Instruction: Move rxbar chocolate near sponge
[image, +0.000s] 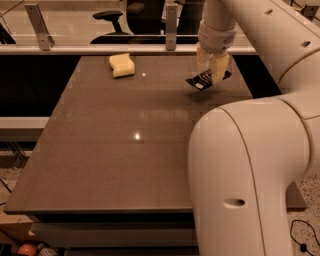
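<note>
The rxbar chocolate (204, 80), a flat black wrapper with white lettering, hangs tilted a little above the table at the far right. My gripper (212, 69) is shut on its upper edge, with one pale finger (219, 65) on each side. The sponge (123, 65), a pale yellow curved block, lies on the table at the far left-centre, well to the left of the bar and the gripper.
The brown table (115, 150) ends in a front edge near the bottom. My large white arm (250, 165) covers the right side of the view. A metal rail (100, 49) and office chairs stand behind the table's far edge.
</note>
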